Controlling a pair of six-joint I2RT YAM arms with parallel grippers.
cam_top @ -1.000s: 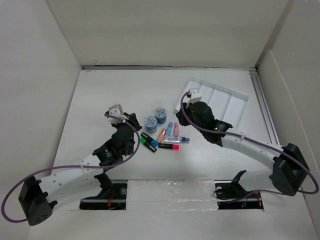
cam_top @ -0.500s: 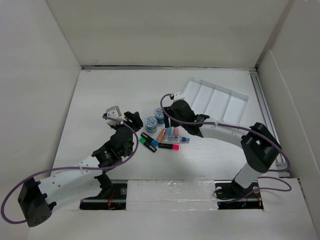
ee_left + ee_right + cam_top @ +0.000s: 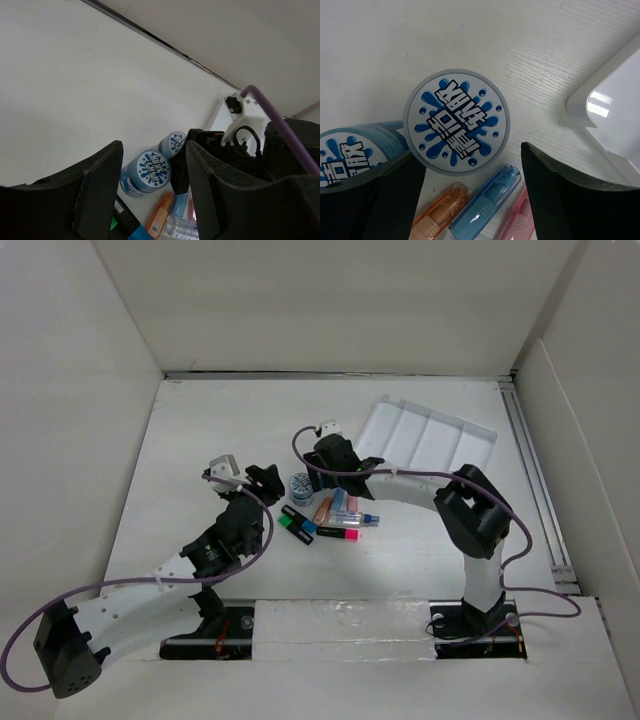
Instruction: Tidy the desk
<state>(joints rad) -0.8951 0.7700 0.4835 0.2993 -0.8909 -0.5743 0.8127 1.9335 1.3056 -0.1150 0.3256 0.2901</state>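
Note:
The white desk point(image 3: 200, 430) carries a cluster of small items at its middle. Two round blue-labelled tins stand side by side: one point(image 3: 299, 483) in the open, the other point(image 3: 456, 120) just beyond my right fingertips. My right gripper point(image 3: 325, 468) hovers open over that second tin, its fingers point(image 3: 555, 195) straddling the tops of an orange point(image 3: 437, 215), a blue point(image 3: 485, 205) and a pink highlighter. My left gripper point(image 3: 262, 480) stands open and empty just left of the tins, and the nearer tin point(image 3: 147, 172) shows past its fingers point(image 3: 97, 190).
A white compartmented tray point(image 3: 430, 440) lies at the back right, its corner point(image 3: 615, 110) close to my right gripper. Black markers with green and blue ends point(image 3: 298, 524), a pink marker point(image 3: 341, 533) and a clear tube point(image 3: 357, 519) lie in front of the tins. White walls bound the desk.
My right arm has swung left from the tray to above the tins, opening wider. My left gripper has opened and shifted slightly left.

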